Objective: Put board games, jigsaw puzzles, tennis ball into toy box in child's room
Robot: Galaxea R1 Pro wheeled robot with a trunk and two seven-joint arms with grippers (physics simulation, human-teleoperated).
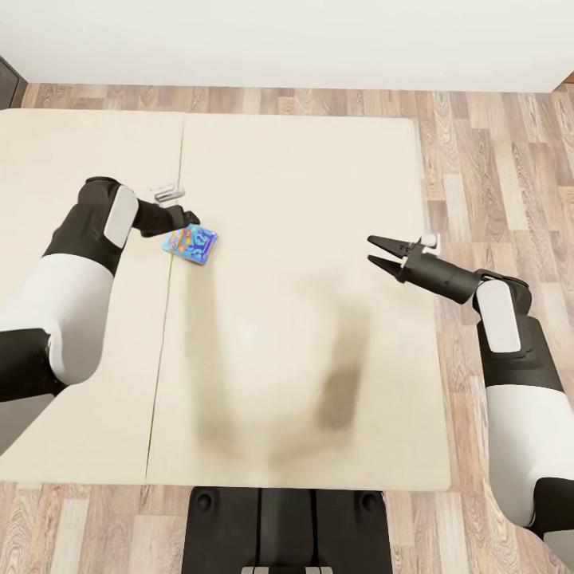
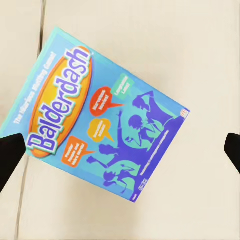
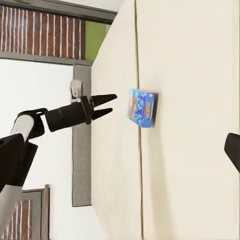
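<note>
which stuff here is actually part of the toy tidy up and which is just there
Part of the job:
- Balderdash board game, lying on the bed
- left gripper, open beside the game
- right gripper, open

Just there:
- wooden floor
- white wall

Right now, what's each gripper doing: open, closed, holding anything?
Left gripper: open, empty, poised just beside the Balderdash board game on the bed.
Right gripper: open, empty, over the bed.

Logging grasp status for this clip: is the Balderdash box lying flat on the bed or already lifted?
Lying flat, face up, on the bed. The Balderdash box is ungrasped; the left tool is open beside it.
</note>
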